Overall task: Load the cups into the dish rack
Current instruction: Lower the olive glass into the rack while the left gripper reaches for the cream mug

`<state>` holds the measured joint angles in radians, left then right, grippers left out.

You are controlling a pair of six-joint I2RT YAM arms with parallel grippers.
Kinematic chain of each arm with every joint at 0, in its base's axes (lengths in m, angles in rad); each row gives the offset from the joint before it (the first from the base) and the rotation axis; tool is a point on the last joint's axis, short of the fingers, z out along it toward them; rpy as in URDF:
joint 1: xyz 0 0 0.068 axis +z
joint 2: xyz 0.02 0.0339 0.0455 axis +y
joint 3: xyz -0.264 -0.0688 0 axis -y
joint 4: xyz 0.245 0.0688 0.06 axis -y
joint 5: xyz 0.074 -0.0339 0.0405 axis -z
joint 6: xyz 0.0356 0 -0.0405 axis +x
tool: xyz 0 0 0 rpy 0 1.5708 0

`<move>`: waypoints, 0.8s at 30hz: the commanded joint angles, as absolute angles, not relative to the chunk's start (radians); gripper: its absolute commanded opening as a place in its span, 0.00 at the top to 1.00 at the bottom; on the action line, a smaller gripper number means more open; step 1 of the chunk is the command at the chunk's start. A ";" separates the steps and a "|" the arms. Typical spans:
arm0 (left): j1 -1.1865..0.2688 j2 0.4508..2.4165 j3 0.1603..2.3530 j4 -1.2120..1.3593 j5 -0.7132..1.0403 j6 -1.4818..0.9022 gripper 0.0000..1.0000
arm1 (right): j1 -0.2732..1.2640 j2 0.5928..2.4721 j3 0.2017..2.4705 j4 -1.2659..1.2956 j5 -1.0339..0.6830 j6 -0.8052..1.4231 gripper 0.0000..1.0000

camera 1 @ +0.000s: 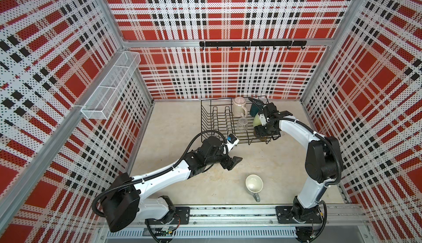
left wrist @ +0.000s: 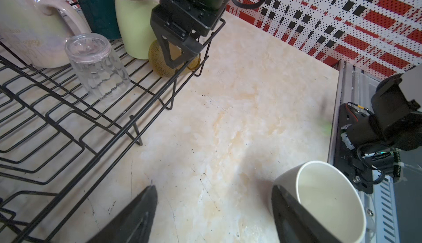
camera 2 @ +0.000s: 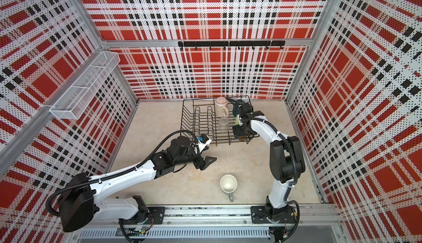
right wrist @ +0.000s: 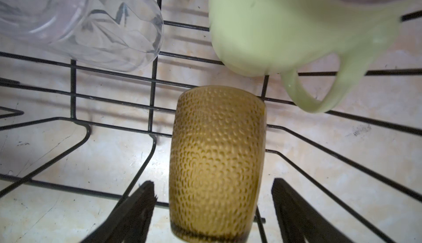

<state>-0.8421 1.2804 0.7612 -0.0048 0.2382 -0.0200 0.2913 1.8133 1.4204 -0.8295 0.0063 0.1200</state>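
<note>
Marbled worktop (camera 1: 173, 125), plaid walls: the right tool (right wrist: 213, 182) straddles the amber tumbler (right wrist: 217, 143) with jaws spread clear, as it stands unaided in a corner of the dish rack (camera 1: 219, 125) beside the light green mug (right wrist: 285, 24), while the left tool (left wrist: 213, 188) gapes empty toward the grey mug (camera 1: 254, 184), the one cup outside.

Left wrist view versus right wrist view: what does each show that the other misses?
Only left wrist: grey handled mug standing on the table, outside the black wire dish rack; dark teal mug inside it. Only right wrist: handle of the light green mug; gaps between the jaws of the right gripper and the dimpled amber glass tumbler. Both: that tumbler, green mug, rack, the upturned clear glass.
</note>
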 commanded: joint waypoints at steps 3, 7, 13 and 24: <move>-0.830 1.253 0.749 0.024 0.259 -0.017 0.19 | 0.286 1.852 1.462 -0.914 0.036 0.100 0.28; -0.824 1.248 0.740 0.033 0.256 -0.018 0.19 | 0.286 1.837 1.481 -0.915 0.052 0.103 0.31; -0.824 1.247 0.729 0.052 0.259 -0.025 0.19 | 0.285 1.828 1.529 -0.961 0.089 0.097 0.35; -0.822 1.265 0.721 0.090 0.273 -0.032 0.19 | 0.252 1.899 1.680 -1.101 0.131 0.068 0.42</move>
